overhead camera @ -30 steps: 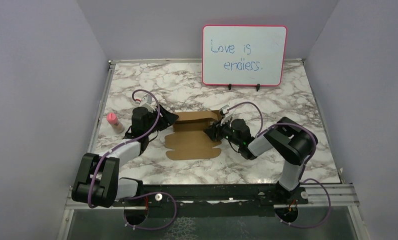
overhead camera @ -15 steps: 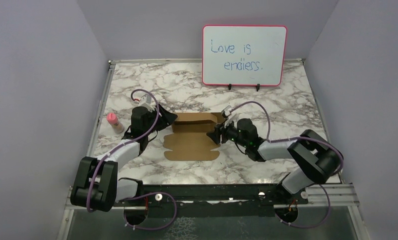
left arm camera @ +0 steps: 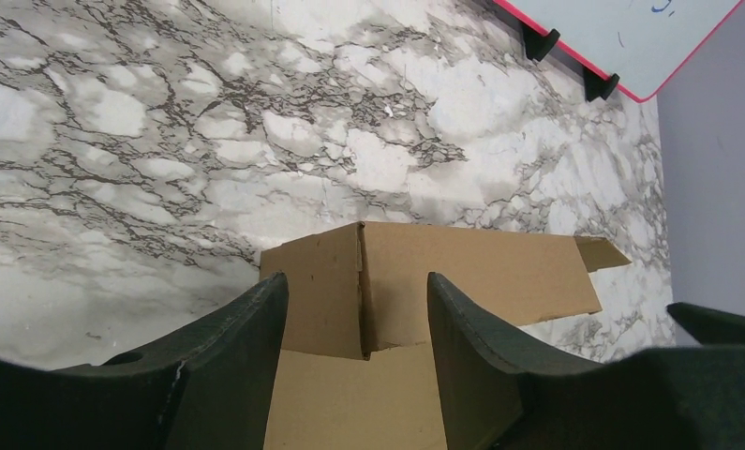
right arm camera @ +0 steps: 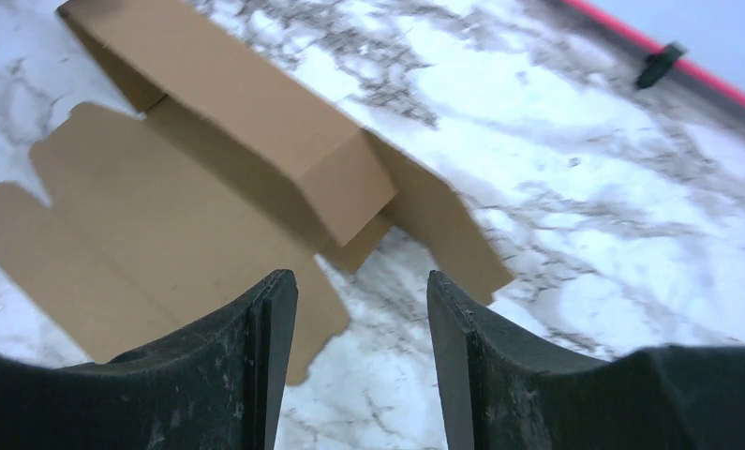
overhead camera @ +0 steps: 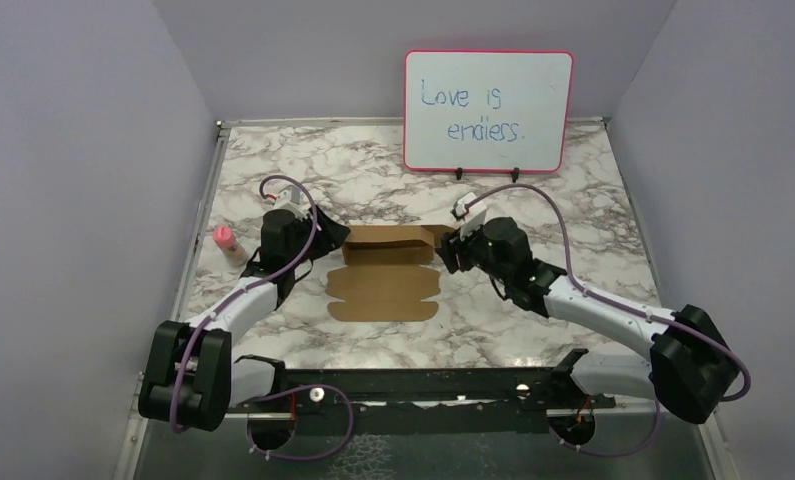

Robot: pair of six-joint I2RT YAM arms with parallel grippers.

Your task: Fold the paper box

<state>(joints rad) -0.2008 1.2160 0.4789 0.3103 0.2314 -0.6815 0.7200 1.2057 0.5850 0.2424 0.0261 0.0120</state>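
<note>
On the marble table [overhead camera: 593,230] the paper box [overhead camera: 388,270] is laid between both grippers, its long axis run from one to the other, back wall raised. The left gripper [left arm camera: 357,281] is spread, the box's end corner framed just ahead. The right gripper [right arm camera: 361,277] is spread and empty, the loose end flap just ahead; the left is judged nearer.

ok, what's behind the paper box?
Behind the paper box: marble table, then the whiteboard standing at the far edge. Its raised back wall covers the strip just behind it in the top view.
</note>
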